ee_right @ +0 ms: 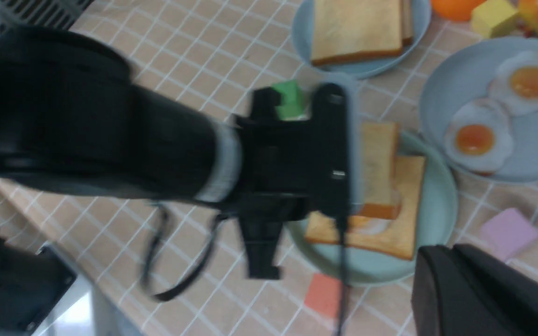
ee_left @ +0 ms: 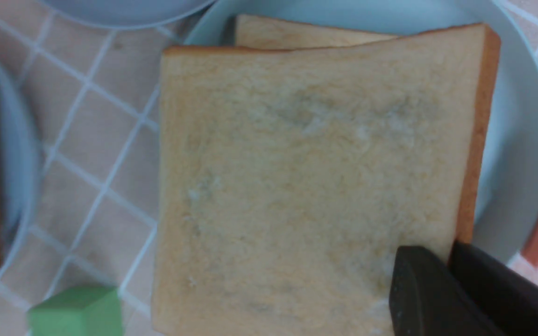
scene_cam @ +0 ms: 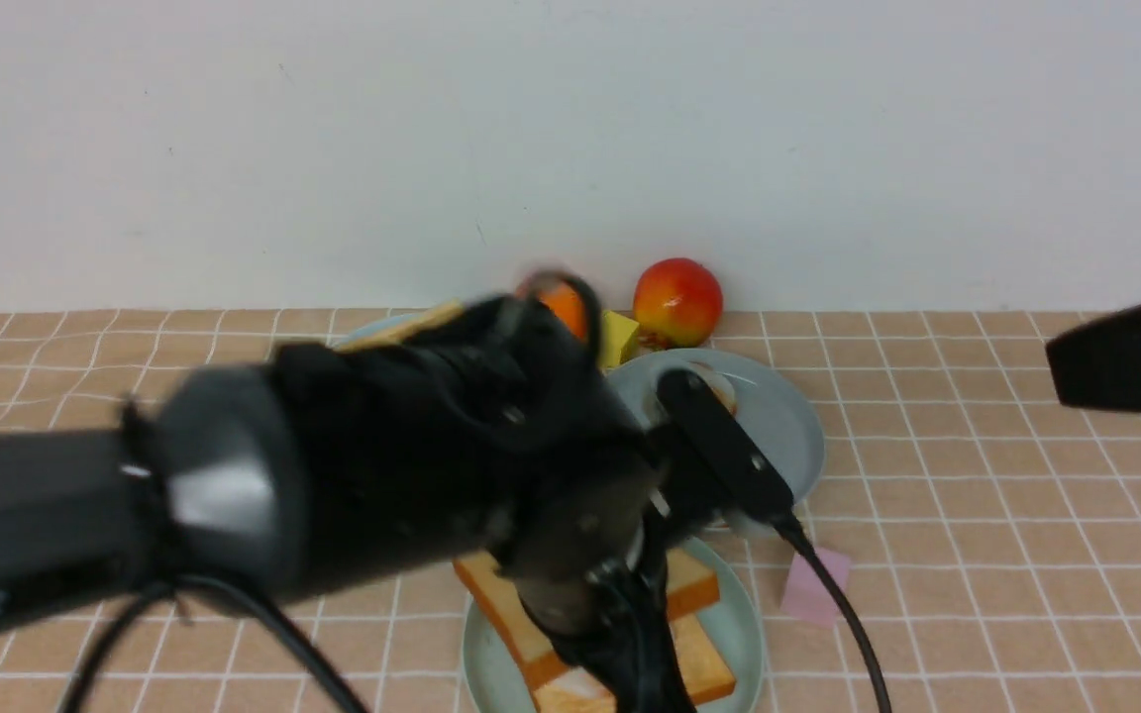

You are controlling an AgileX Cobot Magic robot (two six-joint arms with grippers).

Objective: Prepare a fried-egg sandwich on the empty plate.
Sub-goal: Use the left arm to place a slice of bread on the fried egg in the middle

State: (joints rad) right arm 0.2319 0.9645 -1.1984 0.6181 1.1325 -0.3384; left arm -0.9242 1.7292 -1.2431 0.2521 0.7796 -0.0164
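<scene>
1. Clock directions are read in the front view from the mint-green plate (scene_cam: 741, 624), with 12 o'clock toward the wall.
2. Plates: three. The mint-green plate is at the near edge, and there are two grey-blue ones, the egg plate (ee_right: 530, 154) at 1 o'clock and the toast plate (ee_right: 301, 42) at 11 o'clock.
3. The sandwich lies on the mint-green plate: one bottom toast slice (ee_right: 409, 205), one fried egg (ee_right: 369, 227) peeking out white at the edge, and one top toast slice (ee_left: 306, 186) held askew over both.
4. Two other eggs sit side by side on the egg plate, the far egg (ee_right: 528, 81) and the near egg (ee_right: 477, 140). The toast plate carries a toast stack (ee_right: 357, 30) of at least two slices.
5. The left gripper (ee_left: 446, 261) is at the top slice's corner, its fingers drawn close with only a thin slit between them. They hold the slice. The left arm (scene_cam: 234, 495) reaches in from 9 o'clock, blurred.
6. The right gripper (ee_right: 446, 261) shows as one dark mass, so I cannot tell how its jaws stand. The right arm (scene_cam: 1125, 347) is out toward 2 o'clock, well apart from the plates.
7. Blocks — four: green block (ee_right: 290, 100) at about 10 o'clock, yellow block (scene_cam: 620, 337) at 12, lilac block (scene_cam: 816, 584) at 2, salmon block (ee_right: 323, 295) at about 6.
8. Fruit — two, both at 12 o'clock by the wall: an orange (scene_cam: 568, 312) and an apple (scene_cam: 677, 300).
</scene>
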